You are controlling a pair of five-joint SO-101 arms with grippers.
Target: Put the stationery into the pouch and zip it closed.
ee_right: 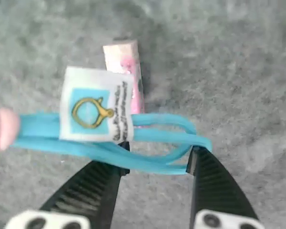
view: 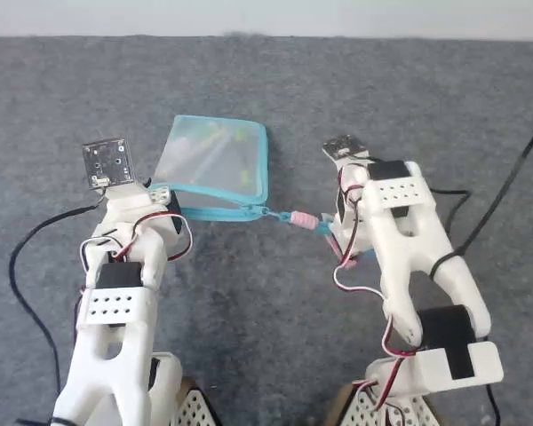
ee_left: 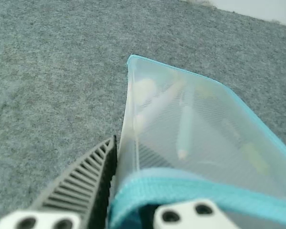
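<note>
1. Pouch point(view: 215, 160): it lies between the arms, nearer the far edge of the desk point(view: 426, 106), with the stationery point(ee_left: 183, 129) visible through its clear wall.
2. Left end effector point(view: 164, 197): clamped on the pouch's zip-edge corner, anchoring it.
3. Zip slider point(view: 266, 211): it sits at the corner facing the right arm, so the zip looks drawn most or all of the way.
4. Right end effector point(ee_right: 158, 157): the jaws stand apart, and the teal pull loop point(ee_right: 40, 129) lies across their tips unpinched.
5. Risk: with nothing pinched, any further tug would likely let the loop slide off.
6. Risk: a hard pull could drag the corner from the left clamp and skid the pouch.
7. Risk: a small pink-and-white piece point(ee_right: 126, 67) lies on the desk under the loop. I cannot identify it, but if it is stationery it is shut out.
</note>
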